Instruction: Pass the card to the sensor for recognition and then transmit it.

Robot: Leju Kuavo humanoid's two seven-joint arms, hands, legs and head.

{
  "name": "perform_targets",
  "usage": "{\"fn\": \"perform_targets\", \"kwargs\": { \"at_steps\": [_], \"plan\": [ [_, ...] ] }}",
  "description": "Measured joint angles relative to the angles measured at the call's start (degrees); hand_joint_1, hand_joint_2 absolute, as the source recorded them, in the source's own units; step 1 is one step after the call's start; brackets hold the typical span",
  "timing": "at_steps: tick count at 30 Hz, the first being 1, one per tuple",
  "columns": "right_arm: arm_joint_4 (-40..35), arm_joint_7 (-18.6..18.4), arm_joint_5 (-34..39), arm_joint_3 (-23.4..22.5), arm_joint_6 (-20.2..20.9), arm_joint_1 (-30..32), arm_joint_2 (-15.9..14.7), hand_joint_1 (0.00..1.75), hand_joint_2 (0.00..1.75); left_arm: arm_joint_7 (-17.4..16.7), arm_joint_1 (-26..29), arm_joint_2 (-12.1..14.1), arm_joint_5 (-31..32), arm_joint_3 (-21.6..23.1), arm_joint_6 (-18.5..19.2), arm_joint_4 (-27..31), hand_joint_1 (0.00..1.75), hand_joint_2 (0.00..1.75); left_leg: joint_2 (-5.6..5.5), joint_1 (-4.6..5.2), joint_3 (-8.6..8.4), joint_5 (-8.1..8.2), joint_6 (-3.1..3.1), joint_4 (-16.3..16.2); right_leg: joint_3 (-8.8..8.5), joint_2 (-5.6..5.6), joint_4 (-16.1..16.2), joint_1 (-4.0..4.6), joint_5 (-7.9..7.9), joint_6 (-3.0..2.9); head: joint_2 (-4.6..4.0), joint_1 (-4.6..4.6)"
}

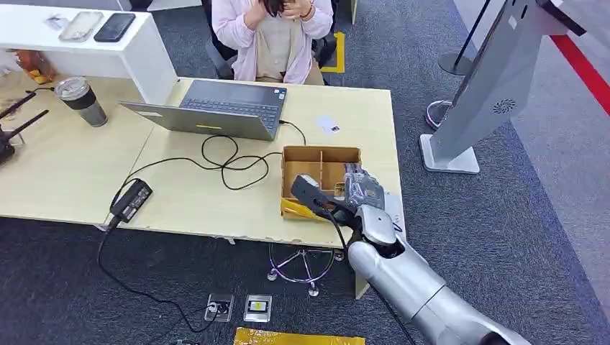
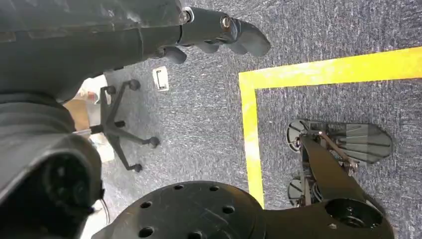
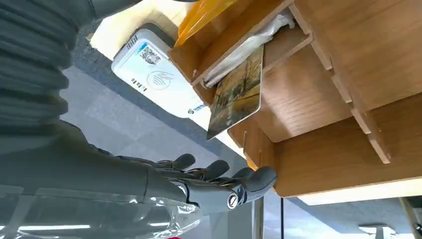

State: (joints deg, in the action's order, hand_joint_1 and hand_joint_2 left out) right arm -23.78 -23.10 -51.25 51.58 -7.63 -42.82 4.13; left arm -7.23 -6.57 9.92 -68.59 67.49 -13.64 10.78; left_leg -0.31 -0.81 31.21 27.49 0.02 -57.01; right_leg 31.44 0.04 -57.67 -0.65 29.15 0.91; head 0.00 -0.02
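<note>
One right robot hand (image 1: pixel 357 192) reaches over the near corner of the pale wood counter (image 1: pixel 180 208), its dark fingers (image 3: pixel 219 174) loosely extended and holding nothing, poised beside the compartmented brown wooden box (image 1: pixel 320 180). Just beyond those fingers a glossy printed card with a tree picture (image 3: pixel 236 92) leans on edge against a divider at the box's open side, which leaves its long edge free to be pinched; this is most likely the task's thing, not yet grasped. Near it lies a white rounded-rectangle card reader with a QR code and a contactless mark (image 3: pixel 154 74), flat on the counter at the box's flank, presumably the sensor, placed so the lift to it is short. Crumpled white plastic (image 3: pixel 249 45) is tucked in the compartment behind the card, and a yellow sheet (image 3: pixel 204 15) pokes out of the box.

The left robot hand (image 2: pixel 219 35) hangs over grey carpet with a yellow tape line (image 2: pixel 318 72); its fingers are extended, holding nothing.

Farther off, a grey laptop (image 1: pixel 216 108) and a seated person in a pink top (image 1: pixel 273 36), probably the receiver.
</note>
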Motion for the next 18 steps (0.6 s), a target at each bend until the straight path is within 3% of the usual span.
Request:
{"fn": "perform_targets", "kwargs": {
  "at_steps": [18],
  "plan": [
    [0.2,0.2,0.0,-1.2,0.6,0.5,-0.7,0.00,1.75,0.0,0.0,0.0,0.4,0.0,0.0,0.0,0.00,0.00,0.00,0.00,0.01,0.00,0.00,0.0,0.00,0.00,0.0,0.00,0.00,0.00,0.00,0.00]
  ]
}}
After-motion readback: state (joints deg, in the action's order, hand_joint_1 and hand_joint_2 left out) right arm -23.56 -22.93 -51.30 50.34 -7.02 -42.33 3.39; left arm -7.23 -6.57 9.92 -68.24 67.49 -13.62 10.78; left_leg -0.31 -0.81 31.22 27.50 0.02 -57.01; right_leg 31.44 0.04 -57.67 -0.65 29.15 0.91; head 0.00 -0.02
